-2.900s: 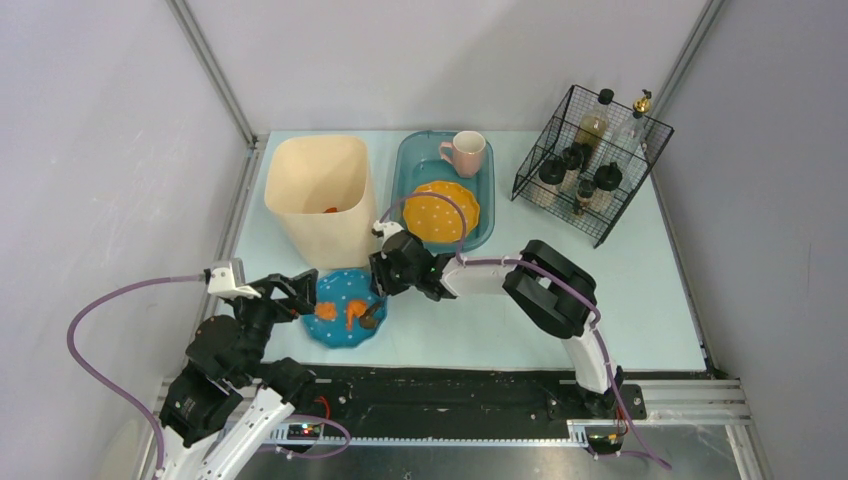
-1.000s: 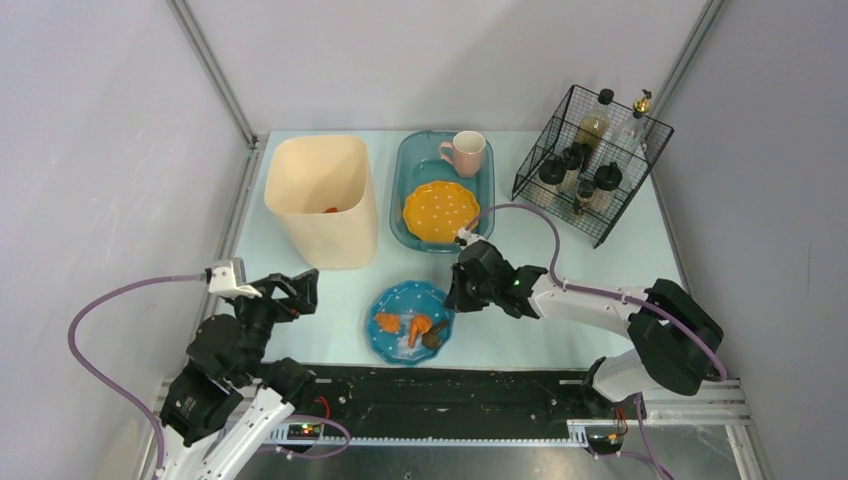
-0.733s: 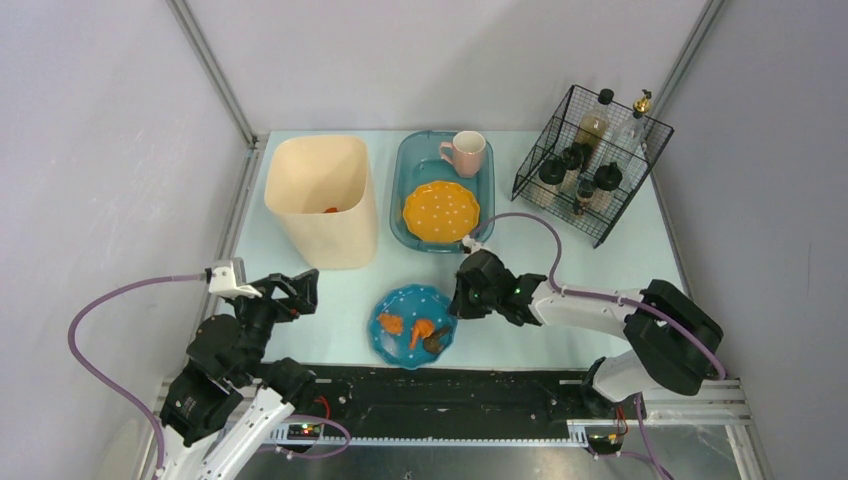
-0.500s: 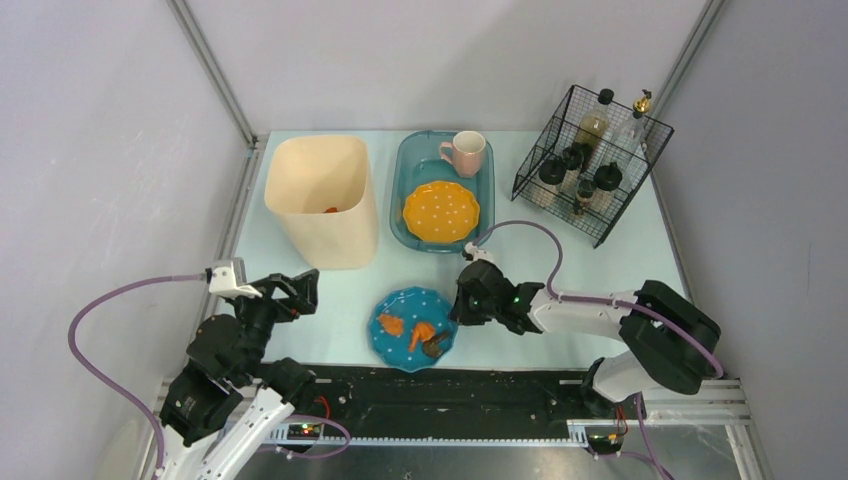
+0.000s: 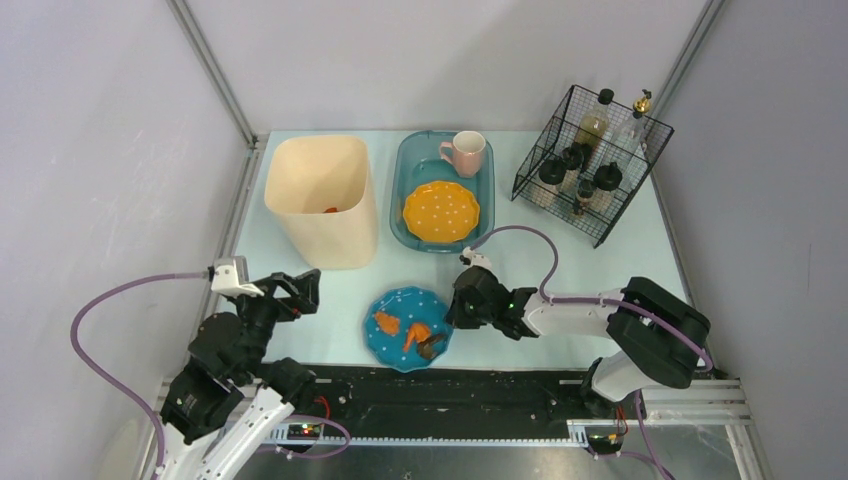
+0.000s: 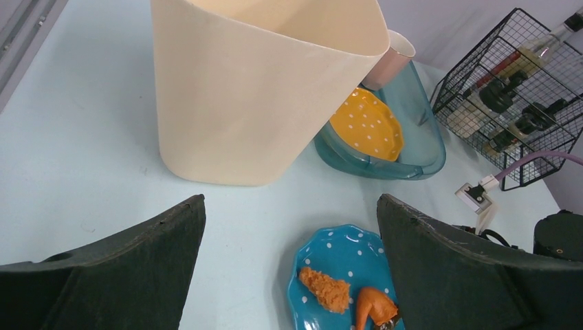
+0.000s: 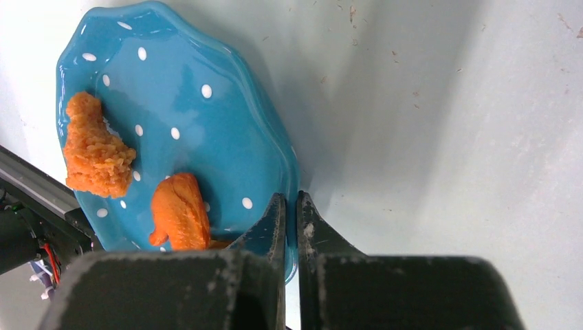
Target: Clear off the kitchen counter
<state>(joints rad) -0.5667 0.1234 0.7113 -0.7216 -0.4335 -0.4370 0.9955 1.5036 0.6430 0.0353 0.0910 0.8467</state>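
Observation:
The pale light-blue kitchen counter [image 5: 560, 270] carries a blue polka-dot plate [image 5: 400, 345] near its front edge. On the plate lie a breaded piece [image 7: 93, 155], an orange food piece [image 7: 180, 213] and a small dark scrap. My right gripper [image 5: 453, 312] is shut on the plate's right rim [image 7: 292, 172], one finger inside and one outside. My left gripper [image 5: 300, 290] is open and empty, to the left of the plate [image 6: 344, 265] and apart from it.
A cream bin [image 5: 322, 200] stands at the back left. Beside it is a teal basin [image 5: 415, 170] holding an orange dotted plate [image 5: 440, 210] and a pink mug [image 5: 465, 152]. A black wire rack [image 5: 590, 165] with bottles stands at the back right.
My right gripper has dragged the blue plate away from the bin, rightwards and nearer the front edge, then a little left. The left arm has barely moved.

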